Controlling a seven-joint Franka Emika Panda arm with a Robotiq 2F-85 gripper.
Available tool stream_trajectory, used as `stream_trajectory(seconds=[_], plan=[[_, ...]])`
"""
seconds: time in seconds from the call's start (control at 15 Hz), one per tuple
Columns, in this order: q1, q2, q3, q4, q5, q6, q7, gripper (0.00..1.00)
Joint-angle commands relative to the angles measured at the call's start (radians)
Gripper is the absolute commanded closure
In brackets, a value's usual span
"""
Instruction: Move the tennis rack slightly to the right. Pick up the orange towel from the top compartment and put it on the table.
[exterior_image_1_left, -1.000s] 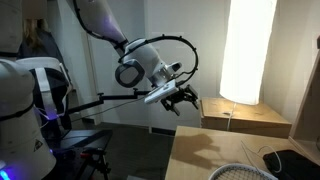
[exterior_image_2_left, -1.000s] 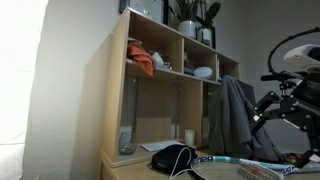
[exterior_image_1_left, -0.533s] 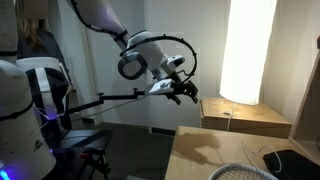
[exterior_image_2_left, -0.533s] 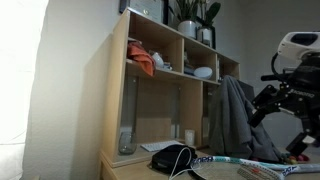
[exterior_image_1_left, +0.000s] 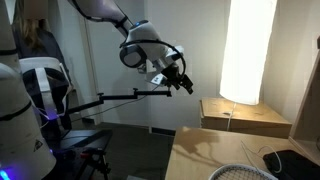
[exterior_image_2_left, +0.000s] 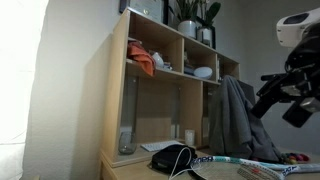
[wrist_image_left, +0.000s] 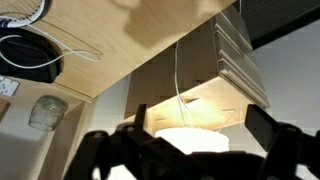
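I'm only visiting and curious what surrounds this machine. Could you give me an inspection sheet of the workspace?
Surface: table, light wood, partly bare.
Job's things: tennis rack lying on the table; orange towel in the top compartment of the shelf.
Clutter: black pad, wooden box, glass jar.
Grippers: gripper open, empty, up in the air.
Cables: thin white cable on the table.
Surroundings: potted plants on the shelf, grey garment hanging, bright lamp.

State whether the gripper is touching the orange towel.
Apart. In an exterior view the gripper hangs in midair, well clear of the orange towel on the shelf.
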Motion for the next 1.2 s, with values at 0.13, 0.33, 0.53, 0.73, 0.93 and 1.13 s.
stream_trajectory(seconds=[0.13,0.33,0.53,0.73,0.93,1.13], plan=[[-0.058,-0.007,0.079,0.110,0.438,-0.080,-0.132,0.00],[-0.083,0.001,0.069,0.177,0.696,-0.139,-0.256,0.00],[-0.071,-0.002,0.064,0.154,0.657,-0.112,-0.234,0.00],[-0.076,-0.002,0.064,0.160,0.662,-0.119,-0.234,0.00],[-0.075,-0.001,0.065,0.160,0.662,-0.119,-0.234,0.00],[-0.075,-0.001,0.065,0.160,0.662,-0.119,-0.234,0.00]])
